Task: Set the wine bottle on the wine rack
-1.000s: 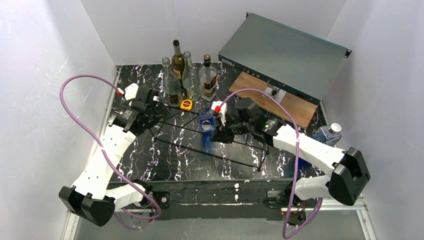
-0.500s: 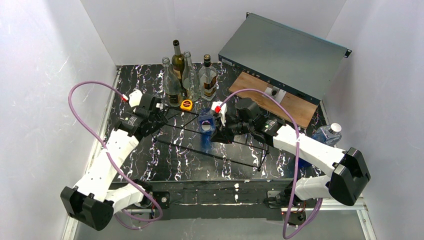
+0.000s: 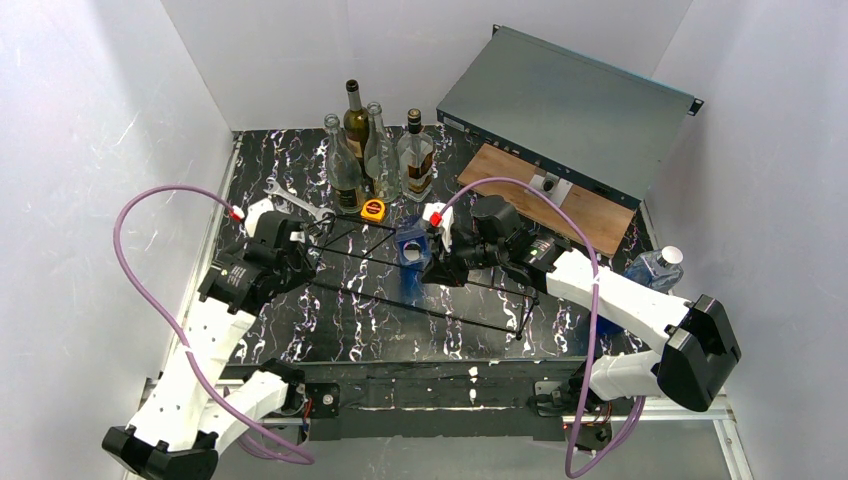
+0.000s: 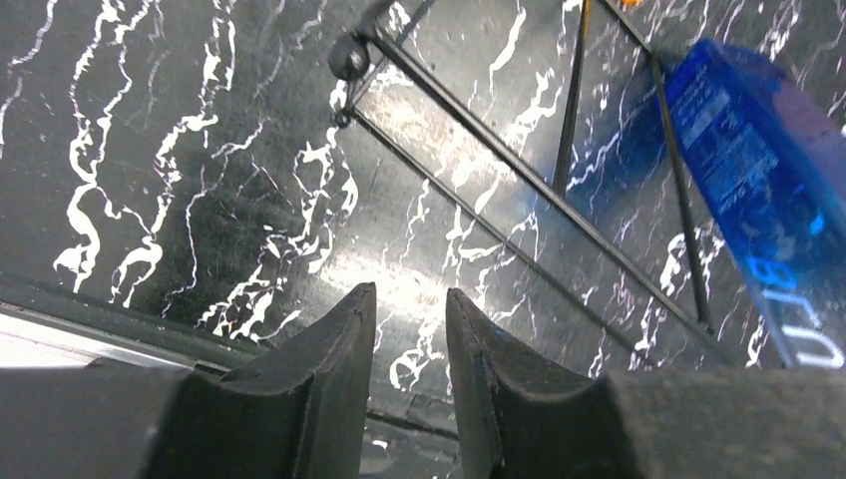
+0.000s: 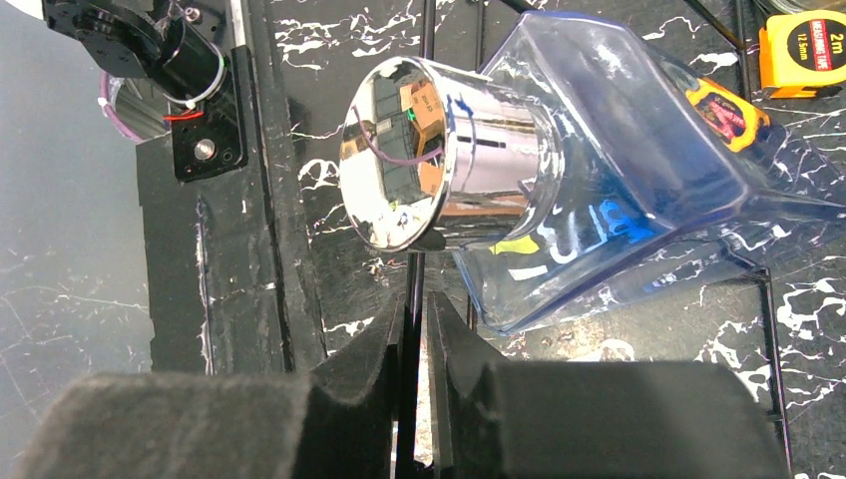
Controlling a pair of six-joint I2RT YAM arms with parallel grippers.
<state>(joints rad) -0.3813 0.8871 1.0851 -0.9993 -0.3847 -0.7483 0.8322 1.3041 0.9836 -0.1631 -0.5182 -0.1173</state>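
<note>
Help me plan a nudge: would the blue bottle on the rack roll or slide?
The blue bottle has flat faces and angled shoulders, so it would likely slide rather than roll. Glossy, resting on the thin rods of the wine rack, it probably grips little. It looks like glass: likely fragile.

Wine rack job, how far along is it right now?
Done: a blue bottle already lies across the rack.
In hand: the right gripper is shut on one rack rod beside the bottle's cap. The left gripper hangs empty by the rack's left end.
Possibly left: four bottles stand behind the rack, if they belong on it too.
</note>
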